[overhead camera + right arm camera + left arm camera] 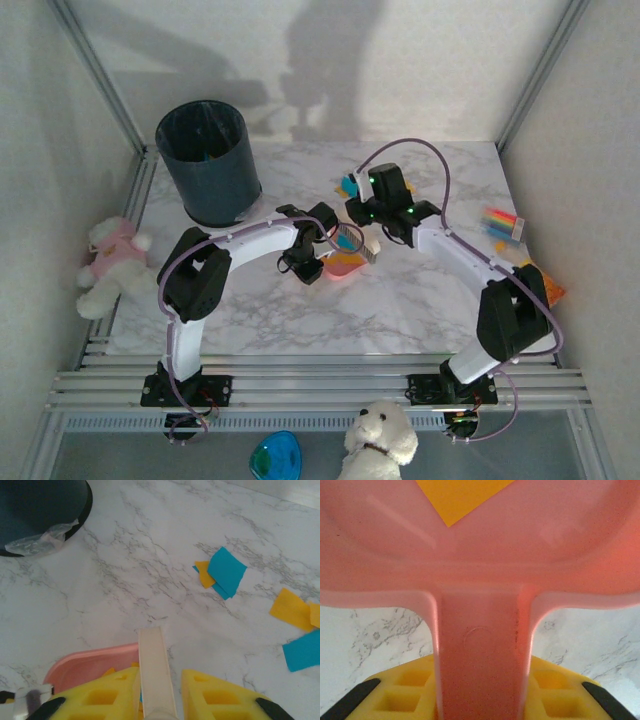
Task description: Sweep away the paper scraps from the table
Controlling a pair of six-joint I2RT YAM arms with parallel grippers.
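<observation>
Several orange and teal paper scraps (226,571) lie on the marble table (150,555), some further right (292,609); from above they show behind the grippers (348,185). My left gripper (480,692) is shut on the handle of a pink dustpan (480,570), which holds an orange scrap (457,497). From above, the dustpan (343,266) rests mid-table at my left gripper (320,258). My right gripper (157,685) is shut on a cream flat brush handle (155,655), just right of the dustpan (95,665), with the scraps ahead of it. It sits by the pan (372,243).
A dark bin (208,160) stands at the back left of the table (400,300), seen also in the right wrist view (40,510). Striped packets (503,222) and an orange packet (550,290) lie at the right edge. A plush toy (110,265) sits beyond the left rail.
</observation>
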